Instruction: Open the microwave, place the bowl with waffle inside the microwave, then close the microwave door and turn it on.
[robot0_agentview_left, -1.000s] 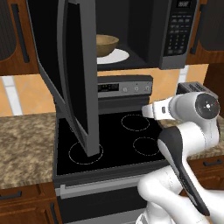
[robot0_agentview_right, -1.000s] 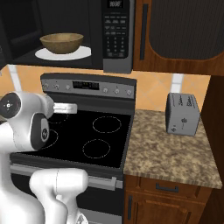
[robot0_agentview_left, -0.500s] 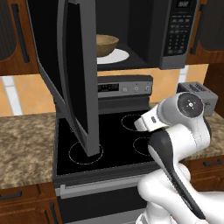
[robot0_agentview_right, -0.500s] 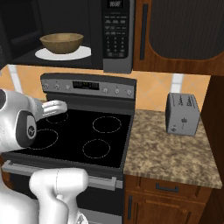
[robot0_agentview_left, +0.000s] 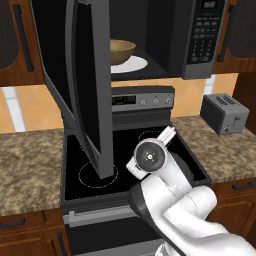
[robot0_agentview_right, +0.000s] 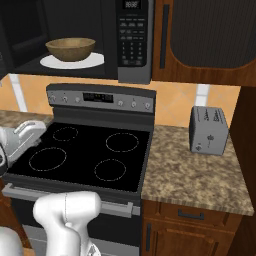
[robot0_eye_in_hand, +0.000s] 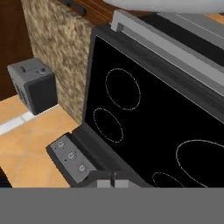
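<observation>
The microwave hangs above the stove with the microwave door swung wide open to the left, edge-on over the cooktop. Inside, the tan bowl sits on a white round plate; its hollow is hidden, so the waffle is out of view. My gripper hangs low over the black cooktop, right of the door's lower edge and well below the bowl. In the hand view the gripper is shut with nothing between its tips.
The black stove has its control panel at the back. A grey toaster stands on the granite counter to the right. The keypad is on the microwave's right side. Wooden cabinets flank it.
The gripper has stayed shut. The hand has swung left and lower, from beside the toaster to over the front of the cooktop.
</observation>
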